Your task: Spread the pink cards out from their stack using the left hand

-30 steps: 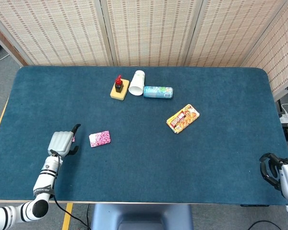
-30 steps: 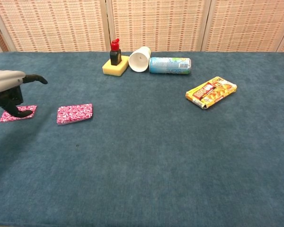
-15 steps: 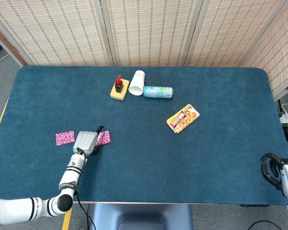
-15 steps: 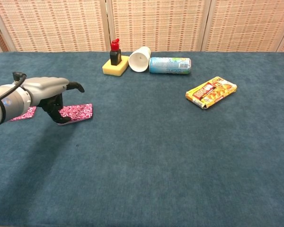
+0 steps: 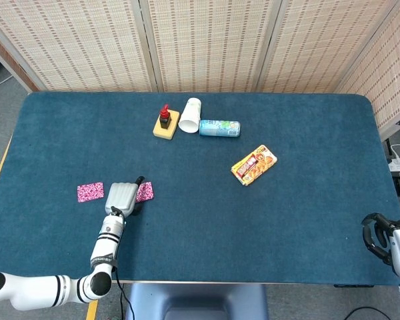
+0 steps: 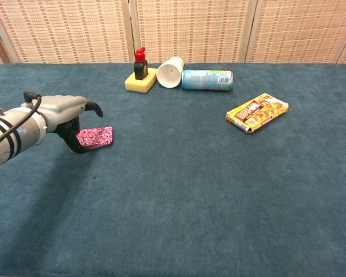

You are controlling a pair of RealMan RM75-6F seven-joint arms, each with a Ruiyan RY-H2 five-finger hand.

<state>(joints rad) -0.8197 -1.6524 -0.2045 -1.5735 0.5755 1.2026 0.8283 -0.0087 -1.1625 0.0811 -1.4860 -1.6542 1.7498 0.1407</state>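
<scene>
Pink cards sit in a small stack on the near-left part of the blue table, and the left hand is right over the stack's left end, covering part of it in the head view. From the chest camera the same stack peeks out to the right of the left hand, whose dark fingertips reach down to the stack's near-left corner. A finger juts out to the right above the cards. Whether the fingers are actually pressing on the top card or only brushing it cannot be told from either view, and no card is seen clamped between them.

One single pink card lies flat on the cloth just left of the hand, apart from the stack; the chest camera hides it behind the forearm.

Over at the near-right corner the right hand sits at the table's edge, only partly in frame, and how its fingers lie is unclear.

Further back, a yellow sponge carries a small dark bottle with a red cap. Just beside it a white cup lies on its side, touching a light-blue can, also lying down. A yellow snack packet rests well apart, toward the middle-right.
</scene>
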